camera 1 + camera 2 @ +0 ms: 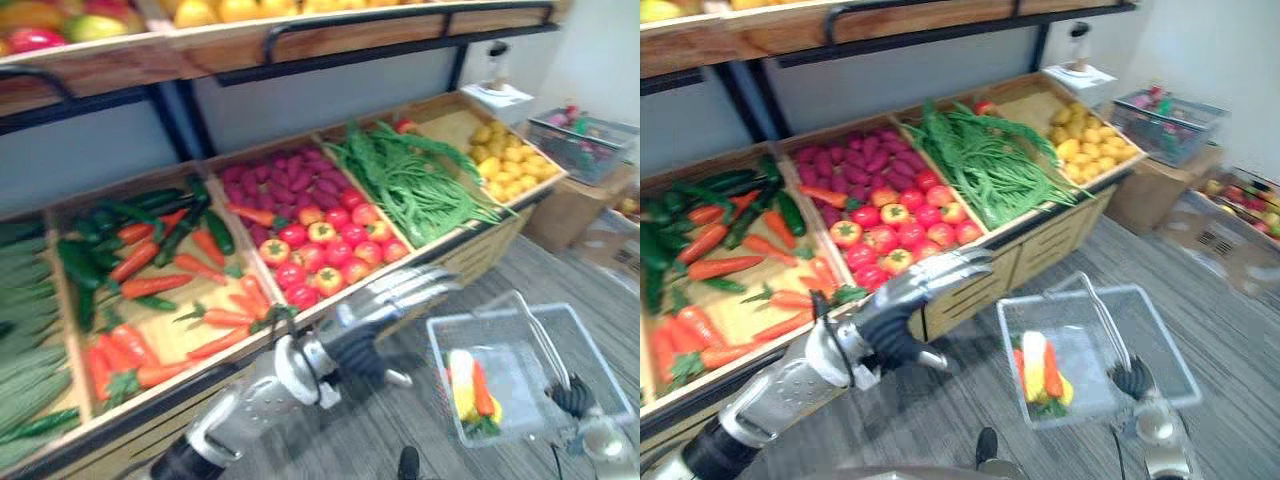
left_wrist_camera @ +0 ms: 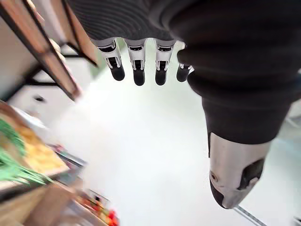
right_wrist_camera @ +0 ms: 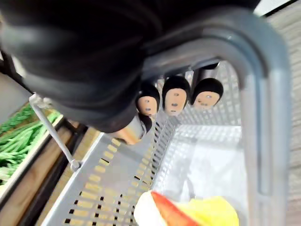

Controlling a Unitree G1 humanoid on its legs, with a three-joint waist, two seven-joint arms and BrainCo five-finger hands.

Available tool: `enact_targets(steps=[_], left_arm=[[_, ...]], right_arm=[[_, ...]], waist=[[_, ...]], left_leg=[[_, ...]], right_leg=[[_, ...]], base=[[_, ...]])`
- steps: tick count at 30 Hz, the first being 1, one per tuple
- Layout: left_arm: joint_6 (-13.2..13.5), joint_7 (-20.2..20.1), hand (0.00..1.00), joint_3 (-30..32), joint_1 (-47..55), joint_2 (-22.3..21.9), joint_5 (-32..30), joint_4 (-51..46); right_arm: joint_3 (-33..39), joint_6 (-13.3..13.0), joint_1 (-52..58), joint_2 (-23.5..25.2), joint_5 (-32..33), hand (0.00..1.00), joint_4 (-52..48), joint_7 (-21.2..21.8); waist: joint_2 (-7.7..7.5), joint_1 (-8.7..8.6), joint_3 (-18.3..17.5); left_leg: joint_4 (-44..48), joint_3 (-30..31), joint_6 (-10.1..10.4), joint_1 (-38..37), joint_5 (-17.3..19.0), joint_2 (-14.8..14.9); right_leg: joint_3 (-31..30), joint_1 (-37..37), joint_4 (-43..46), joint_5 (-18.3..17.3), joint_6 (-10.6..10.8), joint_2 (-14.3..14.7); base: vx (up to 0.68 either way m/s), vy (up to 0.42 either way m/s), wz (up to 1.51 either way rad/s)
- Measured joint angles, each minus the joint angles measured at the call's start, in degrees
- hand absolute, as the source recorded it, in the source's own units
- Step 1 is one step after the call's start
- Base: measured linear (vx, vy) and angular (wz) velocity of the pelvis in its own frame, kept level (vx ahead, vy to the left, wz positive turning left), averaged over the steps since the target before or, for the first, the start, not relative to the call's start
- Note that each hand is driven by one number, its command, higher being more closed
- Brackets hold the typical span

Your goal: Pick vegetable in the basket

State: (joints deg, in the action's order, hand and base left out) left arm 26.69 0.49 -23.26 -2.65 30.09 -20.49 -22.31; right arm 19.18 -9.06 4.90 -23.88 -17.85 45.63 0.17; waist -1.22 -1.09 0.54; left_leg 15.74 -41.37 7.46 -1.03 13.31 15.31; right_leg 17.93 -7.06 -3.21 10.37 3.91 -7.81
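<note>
Wooden bins [image 1: 460,238] ahead: left hand [image 1: 358,345], fingers straight, is open and empty; right hand [image 1: 572,397] grips basket handle [image 1: 537,332].

You have bright, even light across the produce shelf [image 1: 480,250]. The tomatoes [image 1: 330,255] carry small highlights, so the source probably sits overhead. Beneath the upper shelf [image 1: 330,35] the back panel lies in soft shade. In the left wrist view, glare washes the middle out to white past the left hand [image 2: 138,66]. In the right wrist view, the right hand [image 3: 175,96] reads dark against the pale basket [image 3: 108,174].
</note>
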Motion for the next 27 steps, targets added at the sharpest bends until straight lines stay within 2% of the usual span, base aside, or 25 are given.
enact_targets(steps=[1,3,4,6,7,8,10,11,15,18,21,22,24,27], left_arm=[[-0.07,0.4,0.0,2.16,1.25,-0.17,0.0,0.0],[-1.5,2.41,0.0,11.65,6.16,-3.03,0.08,-0.01],[-2.03,3.15,0.0,13.86,7.09,-4.18,0.13,0.0],[-2.96,5.46,0.0,23.66,10.32,-11.14,0.72,0.28],[-3.33,6.25,0.0,25.97,10.92,-13.28,1.67,0.66],[-4.46,8.02,0.0,30.68,12.07,-17.84,2.48,1.37],[-6.67,11.05,0.0,36.25,14.34,-23.21,4.36,3.97],[-6.86,11.27,0.0,36.8,14.54,-23.67,4.45,4.48],[-9.22,15.7,0.0,44.22,15.29,-31.01,4.62,14.2],[-11.1,19.03,0.0,48.61,16.13,-33.16,4.65,20.94],[-11.35,21.13,0.0,51.07,16.44,-33.38,4.44,27.08],[-12.61,22.42,0.0,52.83,16.3,-33.25,4.36,34.39],[-13.82,23.54,0.0,53.67,16.49,-33.24,4.67,41.44],[-14.42,23.34,0.0,54.55,16.97,-33.23,5.38,51.61]], right_arm=[[0.82,0.29,0.01,0.72,0.11,1.0,1.36,-0.3],[2.94,0.65,0.7,3.04,0.91,1.0,6.35,-1.11],[3.21,0.8,0.94,3.41,1.02,1.0,7.5,-1.24],[5.45,0.99,1.41,4.8,1.04,1.0,12.1,-1.91],[5.8,1.03,1.44,5.03,1.05,1.0,13.2,-2.27],[7.22,1.36,1.4,5.47,1.1,1.0,14.74,-2.76],[9.89,1.46,1.21,6.07,3.14,1.0,16.8,-3.85],[10.07,1.46,1.23,6.18,3.16,1.0,17.01,-3.94],[11.78,1.43,1.16,9.19,4.33,1.0,19.46,-4.95],[11.86,1.43,0.83,11.45,5.43,1.0,20.2,-5.11],[12.07,1.45,0.82,12.58,5.46,1.0,20.09,-5.59],[12.44,1.43,0.82,13.94,5.49,1.0,19.06,-6.68],[13.09,1.35,1.0,15.29,7.8,1.0,17.99,-7.21],[14.23,1.35,0.94,16.58,10.8,1.0,17.98,-7.3]], waist=[[-0.03,0.08,0.05],[-0.39,0.39,0.22],[-0.46,0.71,0.28],[-0.75,1.39,0.44],[-0.75,1.54,0.44],[-0.74,1.68,0.44],[-0.96,2.28,0.54],[-1.0,2.36,0.54],[-1.9,2.54,0.58],[-2.81,2.79,0.4],[-3.25,2.8,0.3],[-3.45,2.74,0.18],[-3.47,2.64,0.17],[-3.5,2.52,-0.15]], left_leg=[[-0.54,1.09,-0.26,0.23,-0.32,-0.51],[-2.54,5.12,-1.45,2.05,-1.59,-2.72],[-2.99,6.03,-1.62,2.5,-1.94,-3.26],[-4.76,9.38,-2.57,4.06,-3.28,-5.22],[-5.11,10.23,-2.77,4.48,-3.63,-5.7],[-5.74,11.52,-3.11,5.22,-4.2,-6.45],[-6.09,12.94,-3.55,5.93,-4.72,-7.1],[-6.24,13.15,-3.56,5.9,-4.82,-7.18],[-8.21,16.63,-4.0,6.99,-6.27,-8.46],[-10.59,17.88,-3.77,6.95,-7.69,-9.22],[-12.04,18.72,-3.77,6.86,-8.73,-9.71],[-12.78,18.77,-3.88,6.41,-9.18,-9.88],[-13.59,18.73,-3.86,5.53,-9.4,-10.02],[-14.79,18.63,-3.65,4.79,-9.71,-10.36]], right_leg=[[0.99,0.39,-0.17,0.0,0.0,-0.41],[4.61,1.05,-0.81,0.02,0.16,-2.13],[5.38,1.08,-0.81,0.01,0.31,-2.36],[8.34,1.35,-1.05,-0.04,1.06,-3.86],[9.03,1.38,-1.11,-0.04,1.07,-4.15],[10.28,1.42,-1.26,0.06,1.19,-4.71],[11.58,1.61,-1.34,0.14,1.3,-5.24],[11.7,1.7,-1.34,0.14,1.3,-5.28],[15.06,2.34,-1.42,0.13,1.31,-6.02],[16.45,2.34,-1.49,0.12,1.31,-6.26],[17.26,2.44,-1.57,0.13,1.31,-6.41],[17.48,2.61,-1.56,0.13,1.3,-6.46],[17.47,3.23,-1.58,0.13,1.3,-6.47],[17.43,3.34,-1.57,0.11,1.27,-6.58]], base=[[0.0,0.093,0.94],[0.0,0.081,0.89],[0.01,0.065,0.77],[0.01,0.074,0.74],[0.01,0.087,0.72],[0.01,0.068,0.53],[0.0,0.053,0.4],[0.0,0.036,0.37],[-0.02,0.016,0.39],[-0.03,0.013,0.23],[-0.01,0.011,0.18],[0.0,0.013,0.04],[0.0,0.0,0.0],[0.0,0.004,-0.01]])
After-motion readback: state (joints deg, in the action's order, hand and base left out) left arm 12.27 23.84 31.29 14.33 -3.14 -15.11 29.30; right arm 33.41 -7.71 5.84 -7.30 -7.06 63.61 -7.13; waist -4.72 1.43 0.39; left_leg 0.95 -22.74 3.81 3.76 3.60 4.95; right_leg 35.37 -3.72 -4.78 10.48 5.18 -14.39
